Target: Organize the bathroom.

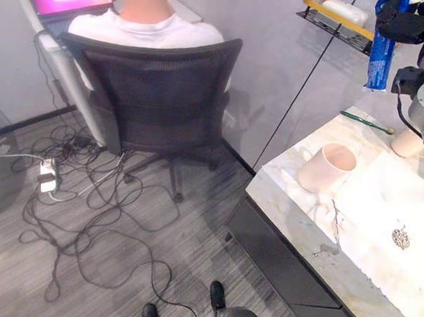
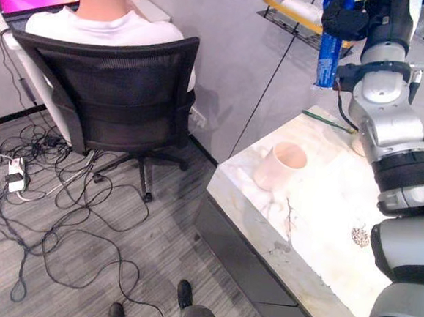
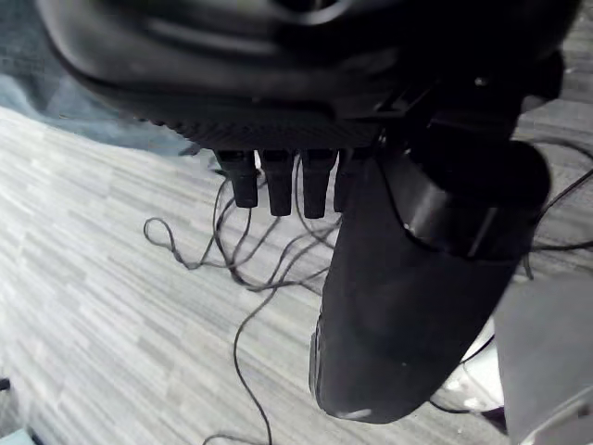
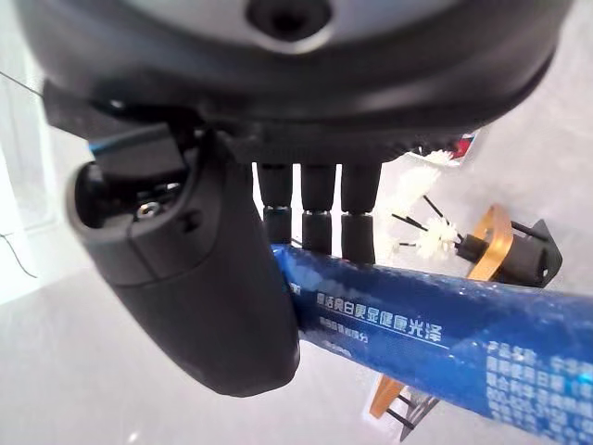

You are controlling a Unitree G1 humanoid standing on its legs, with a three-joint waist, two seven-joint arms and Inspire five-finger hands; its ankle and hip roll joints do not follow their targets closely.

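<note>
- Right hand (image 2: 355, 21) is raised at the far right, near the wall shelf (image 2: 300, 18); its fingers and thumb are curled round a blue tube (image 2: 328, 54), which hangs down from the hand over the far end of the counter (image 2: 317, 225).
- In the right wrist view the same blue tube (image 4: 435, 334) lies across the fingers (image 4: 315, 209), pressed by the thumb.
- Left hand (image 3: 389, 306) shows in its own wrist view above the grey floor (image 3: 111, 306) with loose cables; its fingers are short curled stubs and it holds nothing.
- Containers: 1 pink cup (image 1: 327, 167) stands upright on the marble counter, near its left edge, mouth turned up; I cannot tell if anything is in it.
- 1 more pale cup (image 1: 408, 143) stands at the far right of the counter, partly behind the robot arm; its inside is hidden.
- The wall shelf is a black wire rack with a yellow rim and holds 1 white object (image 1: 345, 11) and 1 small black holder with white flowers.
- 1 green thin stick (image 1: 367, 122) lies on the far end of the counter, between the 2 cups and the wall.
- 1 metal drain sits in the white sink basin to the right.
- 1 person (image 1: 146, 17) sits on 1 black mesh chair (image 1: 154, 95) at the far left, back turned.
</note>
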